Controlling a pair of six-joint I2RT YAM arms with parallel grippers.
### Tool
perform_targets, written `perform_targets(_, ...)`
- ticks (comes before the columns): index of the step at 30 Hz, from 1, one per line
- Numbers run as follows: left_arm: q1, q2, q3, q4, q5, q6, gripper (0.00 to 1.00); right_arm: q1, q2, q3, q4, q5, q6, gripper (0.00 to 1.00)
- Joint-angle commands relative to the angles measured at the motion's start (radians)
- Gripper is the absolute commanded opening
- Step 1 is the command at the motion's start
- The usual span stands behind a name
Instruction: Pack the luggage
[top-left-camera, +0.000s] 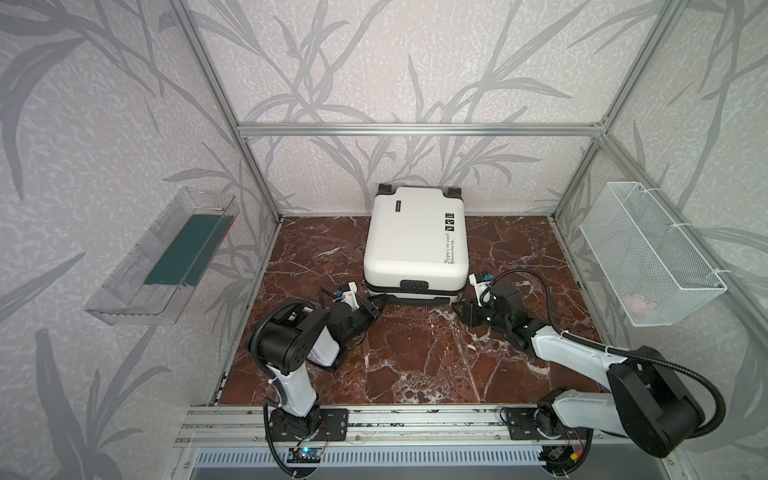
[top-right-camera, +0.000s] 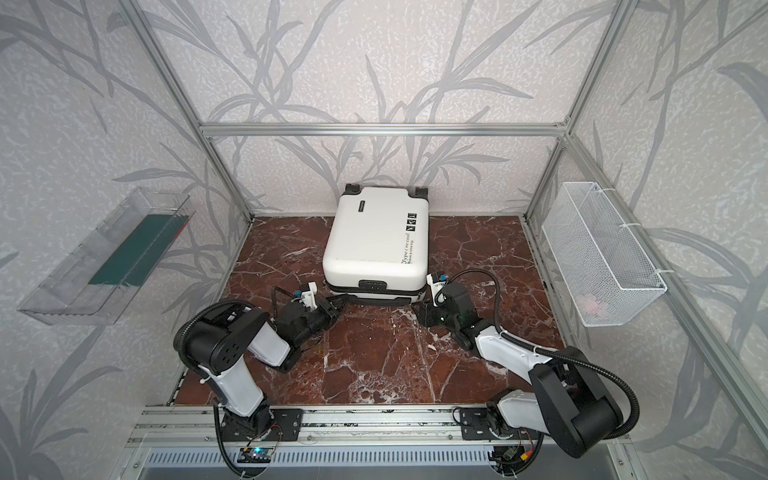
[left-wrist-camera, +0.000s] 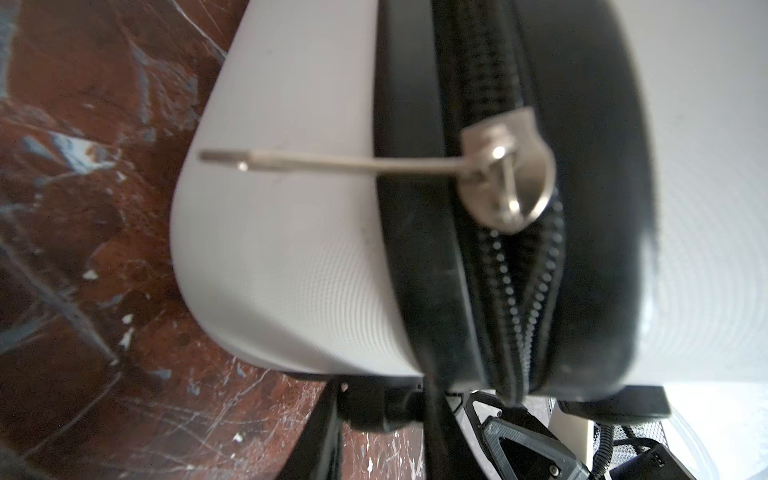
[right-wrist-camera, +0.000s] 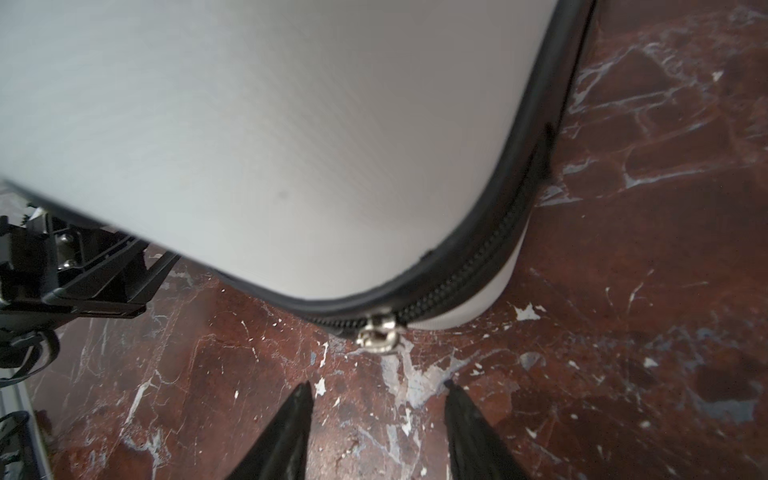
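Note:
The luggage is a white hard-shell case that lies flat and closed at the back middle of the marble table. My left gripper is at its front left corner, jaws partly closed around a black fitting on the case's edge. In the left wrist view a metal zipper slider sits on the black zipper band with its pull tab sticking out sideways. My right gripper is open just off the front right corner. Another zipper slider sits on the zipper just beyond its fingertips.
A clear plastic tray with a dark green flat thing hangs on the left wall. A white wire mesh basket hangs on the right wall with something pinkish inside. Aluminium frame posts stand at the table's corners.

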Motion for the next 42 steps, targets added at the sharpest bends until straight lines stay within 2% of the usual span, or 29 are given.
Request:
perform_targets(1,-0.013,0.020,0.033,0.015,0.010,0.065,0.15,0.009,0.026,0.047,0.076,0.042,0.015,0.47)
perform_targets(5,-0.013,0.021,0.032,0.014,0.009,0.064,0.14,0.010,0.029,0.048,0.085,0.084,0.025,0.35)
perform_targets(10,-0.012,0.025,0.034,0.014,0.010,0.063,0.14,0.009,0.004,0.041,0.070,0.098,0.015,0.06)
perform_targets(12,-0.012,0.026,0.037,0.014,0.012,0.063,0.14,0.009,-0.002,0.038,0.057,0.090,0.008,0.00)
perform_targets(28,-0.012,0.032,0.043,0.015,0.018,0.064,0.12,0.020,-0.040,0.007,0.041,0.023,-0.001,0.00)
perform_targets(35,-0.013,0.038,0.049,0.015,0.023,0.064,0.10,0.131,-0.016,0.040,0.050,0.070,0.000,0.00)
perform_targets(42,-0.015,0.041,0.053,0.015,0.027,0.063,0.10,0.251,0.078,0.116,0.079,0.102,0.005,0.00)
